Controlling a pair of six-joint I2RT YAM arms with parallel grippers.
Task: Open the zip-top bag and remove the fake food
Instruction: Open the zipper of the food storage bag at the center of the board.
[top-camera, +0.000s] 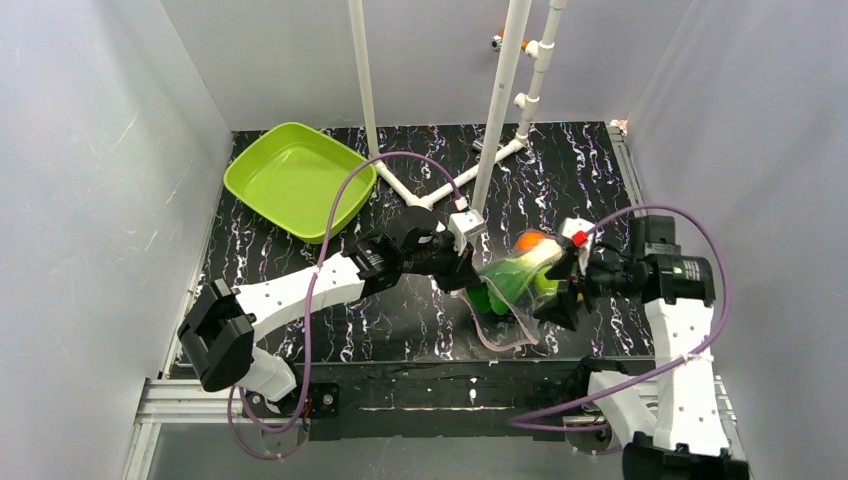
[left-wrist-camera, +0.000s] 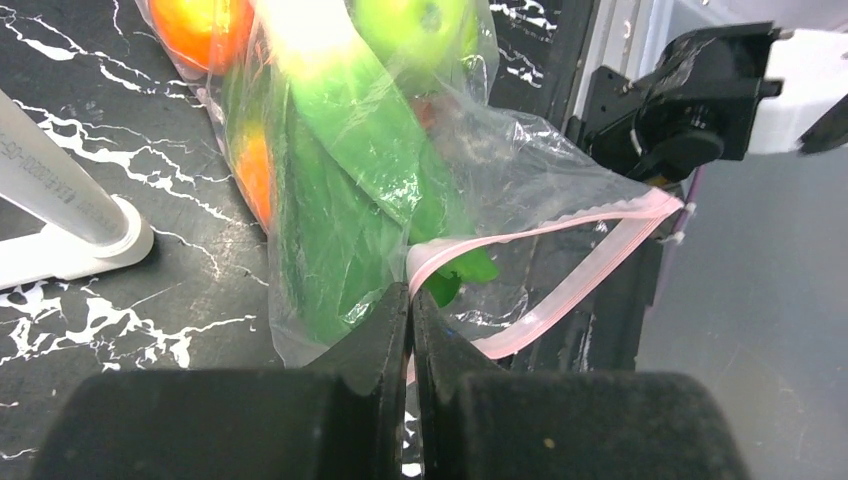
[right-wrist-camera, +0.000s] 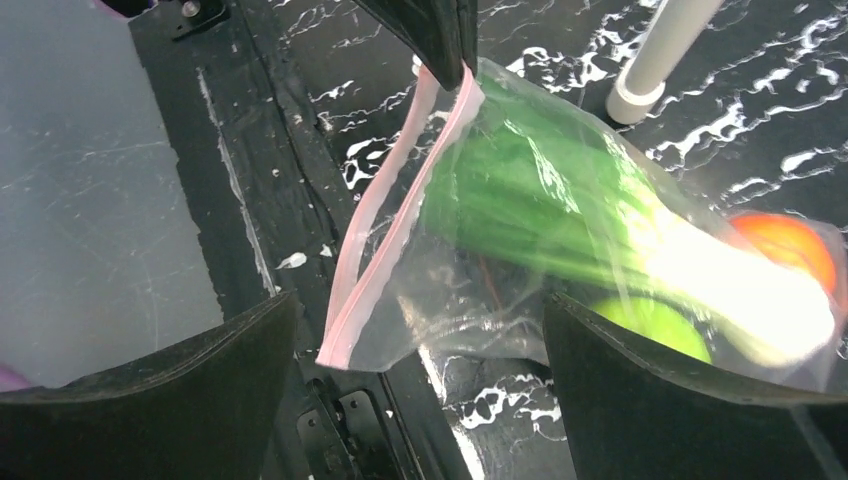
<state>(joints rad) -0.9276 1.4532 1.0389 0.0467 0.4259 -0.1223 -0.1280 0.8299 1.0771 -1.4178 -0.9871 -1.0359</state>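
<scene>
The zip-top bag hangs lifted near the table's front edge, between the two arms. My left gripper is shut on one end of its pink zip strip, whose two sides stand parted. Inside lie the fake food: a green-white leafy vegetable, an orange and a green apple. My right gripper is open just right of the bag. The bag's loose lower corner hangs beyond its fingers, touching neither.
A lime-green tray sits at the back left. A white pipe stand rises behind the bag, its foot close to the left gripper. The table's front rail lies just in front of the bag. Grey walls enclose both sides.
</scene>
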